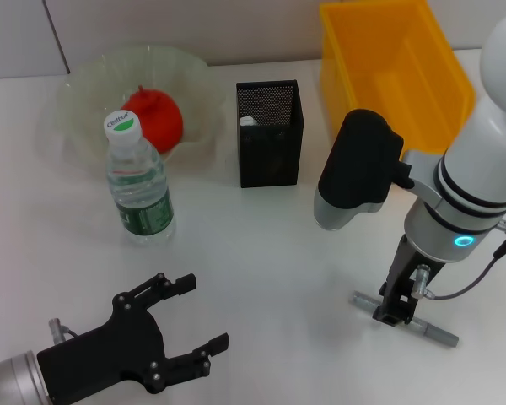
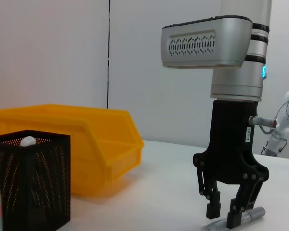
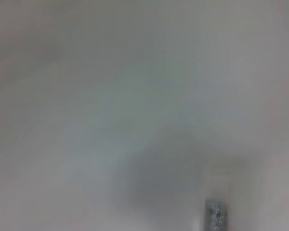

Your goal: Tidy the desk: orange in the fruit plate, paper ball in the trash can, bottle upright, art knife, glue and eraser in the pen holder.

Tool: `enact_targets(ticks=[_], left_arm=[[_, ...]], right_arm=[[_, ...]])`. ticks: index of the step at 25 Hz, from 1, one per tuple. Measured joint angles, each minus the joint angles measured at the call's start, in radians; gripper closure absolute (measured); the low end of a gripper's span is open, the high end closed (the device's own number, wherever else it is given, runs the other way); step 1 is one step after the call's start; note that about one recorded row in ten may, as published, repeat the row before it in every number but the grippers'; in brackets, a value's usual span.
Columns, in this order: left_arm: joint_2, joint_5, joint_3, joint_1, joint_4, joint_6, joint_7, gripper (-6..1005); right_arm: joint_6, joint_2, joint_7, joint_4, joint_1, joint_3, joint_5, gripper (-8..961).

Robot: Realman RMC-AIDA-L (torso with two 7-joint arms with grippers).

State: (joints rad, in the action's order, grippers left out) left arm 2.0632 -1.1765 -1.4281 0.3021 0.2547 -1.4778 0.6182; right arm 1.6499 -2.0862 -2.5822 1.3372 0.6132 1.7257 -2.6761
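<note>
Desk-tidying job well advanced: at far left the orange (image 1: 154, 120) sits in the fruit plate (image 1: 84, 84), and the bottle (image 1: 140, 186) stands upright just in front. The idle left gripper (image 1: 181, 325) hangs near-left, jaws spread. The mesh pen holder (image 1: 269, 135) shows one pale item inside. The yellow trash can (image 1: 388, 67), far right, hides its contents. Near right, the right gripper (image 1: 396, 310) straddles the art knife (image 1: 438, 333) flat on the desk, jaws apart, not yet clamped.
</note>
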Motion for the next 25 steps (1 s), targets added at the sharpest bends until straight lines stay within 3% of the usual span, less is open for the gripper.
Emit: enact_targets(ticks=[13,24,25], left_arm=[[0.000,0.000,0.002,0.000,0.003,-0.003,0.000,139],[0.000,0.000,0.005,0.000,0.002,-0.005,0.000,139],[0.000,0.000,0.005,0.000,0.002,-0.005,0.000,139]], right_arm=[[-0.003,0.000,-0.001,-0.011,0.004,0.024,-0.002,650],[-0.008,0.000,0.003,-0.043,0.014,0.028,-0.003,704],[-0.008,0.000,0.004,-0.044,0.015,0.028,-0.002,741]])
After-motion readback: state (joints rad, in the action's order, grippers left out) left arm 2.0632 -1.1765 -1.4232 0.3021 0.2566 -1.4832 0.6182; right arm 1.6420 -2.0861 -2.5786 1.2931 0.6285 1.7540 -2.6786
